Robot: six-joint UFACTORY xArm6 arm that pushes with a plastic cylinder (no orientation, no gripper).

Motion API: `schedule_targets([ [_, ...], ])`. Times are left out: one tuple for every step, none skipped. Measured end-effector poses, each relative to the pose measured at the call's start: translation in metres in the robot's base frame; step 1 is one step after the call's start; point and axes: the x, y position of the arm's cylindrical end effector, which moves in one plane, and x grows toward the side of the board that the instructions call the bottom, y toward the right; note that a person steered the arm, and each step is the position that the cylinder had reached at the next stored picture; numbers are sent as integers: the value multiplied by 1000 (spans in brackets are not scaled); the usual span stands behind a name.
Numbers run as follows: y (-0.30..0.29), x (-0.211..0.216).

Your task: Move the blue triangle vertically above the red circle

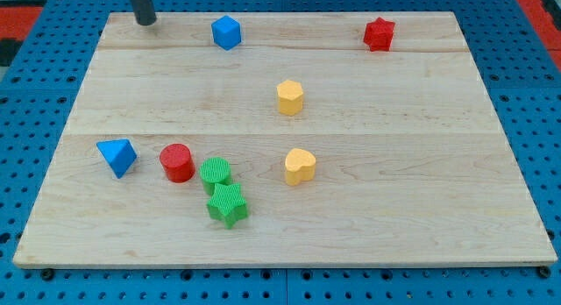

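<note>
Approach matters: my tip (145, 22), a bare rod clamping nothing, sits at the view's top-left, so I'd circle below the blue triangle (117, 156), just left of the red circle (177, 162), then push up and rightward.

You have eight small coloured blocks on one pale wooden board (368, 244). Two are blue: a blue triangle block (117, 155) and a blue faceted, roughly hexagonal block (226, 31). Two are red: a red round cylinder block (177, 162) and a red star-shaped block (379, 33). Two are green: a green round block (216, 173) and a green star block (228, 205). Two are yellow: a yellow hexagonal block (290, 97) and a yellow heart-shaped block (300, 166). That makes eight. You also have one dark rod, my tip (145, 22).
</note>
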Motion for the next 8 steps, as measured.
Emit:
schedule_targets([
  [-28,0],
  [-55,1],
  [-73,2],
  [-75,3],
  [-71,11],
  [-57,80],
  [-46,149],
  [-46,213],
])
